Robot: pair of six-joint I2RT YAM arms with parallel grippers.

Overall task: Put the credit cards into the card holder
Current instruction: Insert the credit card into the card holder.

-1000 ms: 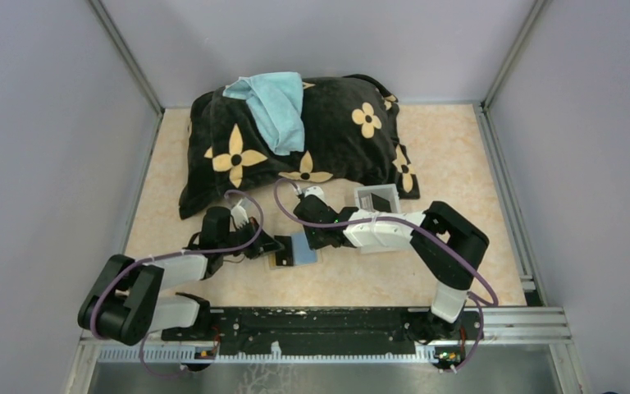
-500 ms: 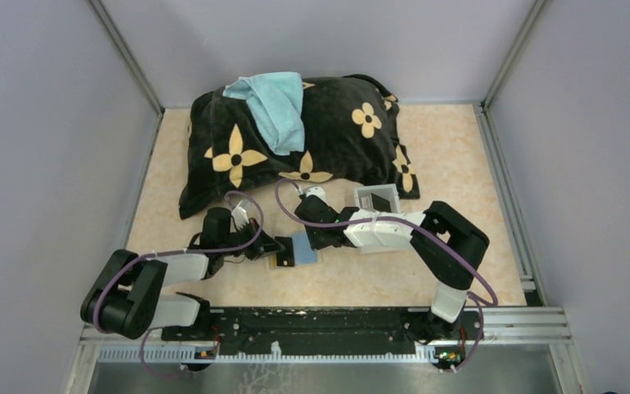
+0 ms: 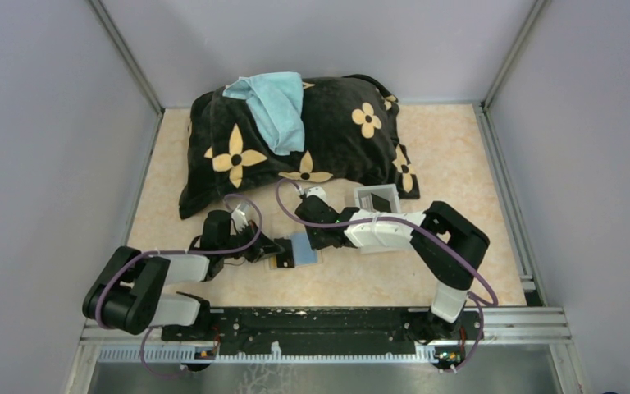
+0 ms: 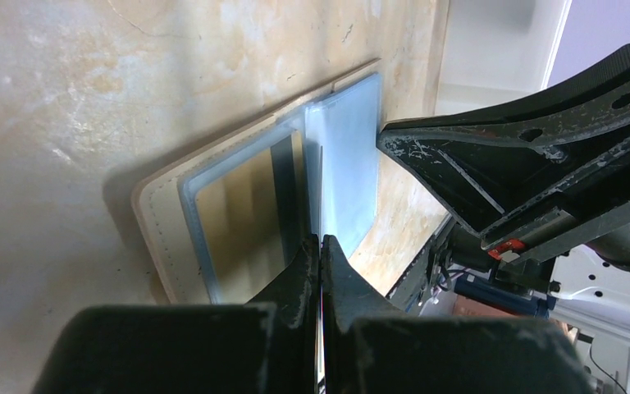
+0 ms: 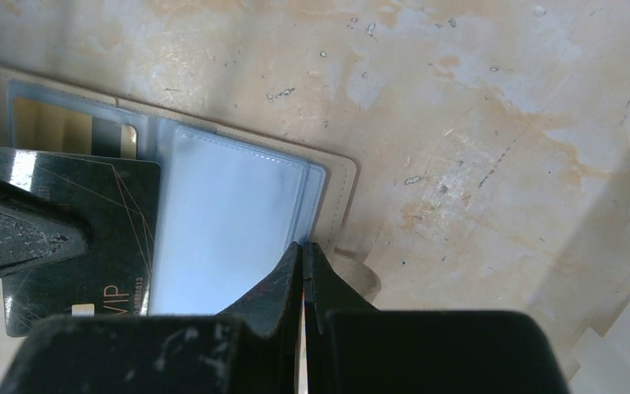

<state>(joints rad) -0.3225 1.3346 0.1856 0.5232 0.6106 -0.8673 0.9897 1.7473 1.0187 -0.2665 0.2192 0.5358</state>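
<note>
black card point(image 5: 82, 238) pinched in left gripper point(image 4: 321, 246) | right gripper point(image 5: 302, 250) clenched at card holder point(image 5: 340, 189) edge | lower card flat, feed into sleeve point(image 5: 230, 222) slowly

You can read just one word: "VIP", in pale capitals at the lower end of the black card point(image 5: 90, 238) in the right wrist view. Next to it a line of small digits runs along the card's edge, too fine to make out. The print on the gold card point(image 5: 57, 131), tucked in the card holder point(image 5: 340, 176), is illegible.
</note>
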